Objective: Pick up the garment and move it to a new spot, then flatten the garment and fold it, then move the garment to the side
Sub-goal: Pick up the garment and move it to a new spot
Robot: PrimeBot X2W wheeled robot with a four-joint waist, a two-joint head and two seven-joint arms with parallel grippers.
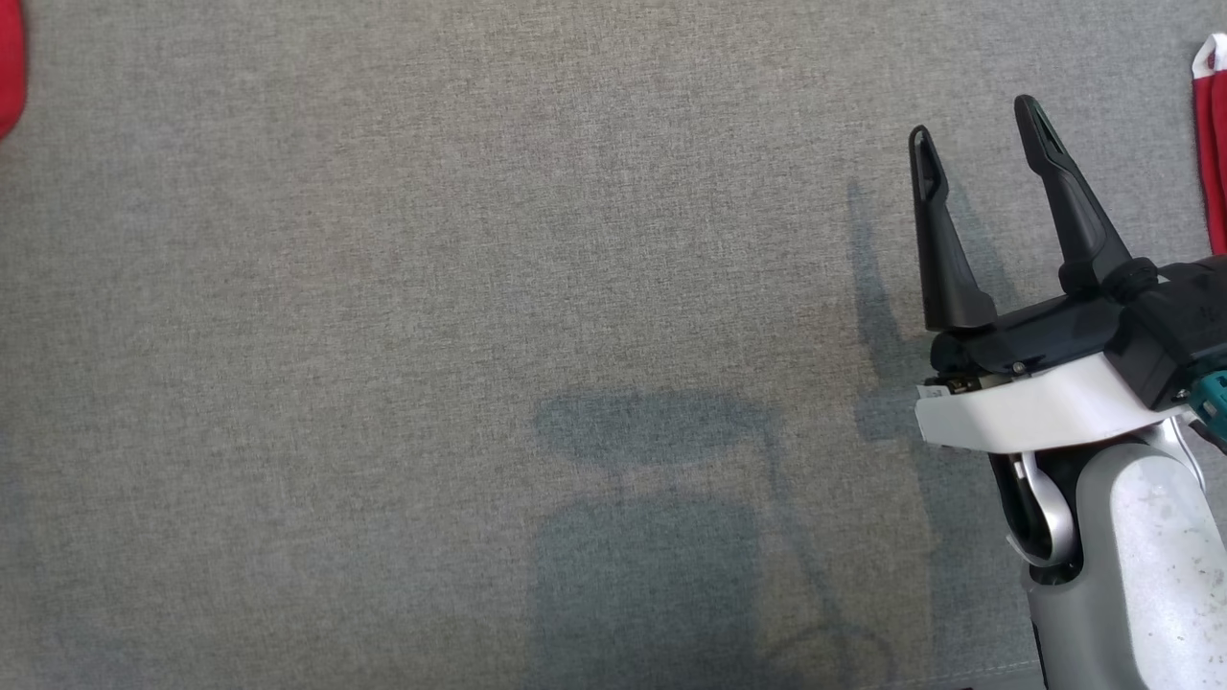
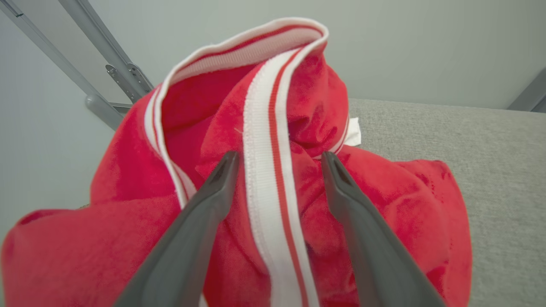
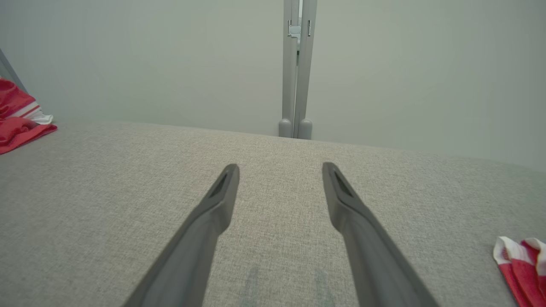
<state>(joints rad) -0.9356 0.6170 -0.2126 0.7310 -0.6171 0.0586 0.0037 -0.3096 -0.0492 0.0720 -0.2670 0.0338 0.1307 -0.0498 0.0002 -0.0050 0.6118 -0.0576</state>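
From the head: right gripper (image 1: 973, 118) over a grey woven surface (image 1: 383, 287), fingers apart, holding nothing; sliver of red garment (image 1: 8, 67) at the far left edge, another red-and-white piece (image 1: 1213, 144) at the far right. From the left wrist: left gripper (image 2: 279, 155) spread wide astride the heaped garment's white-striped band (image 2: 264, 192), nothing clamped yet; looks like the first step, the pick-up. Next, probably: close on the band or a thick fold, lift clear, carry toward the middle. From the right wrist: flat, matte surface, pale wall (image 3: 128, 51) behind, grey post (image 3: 297, 64) at the back edge.
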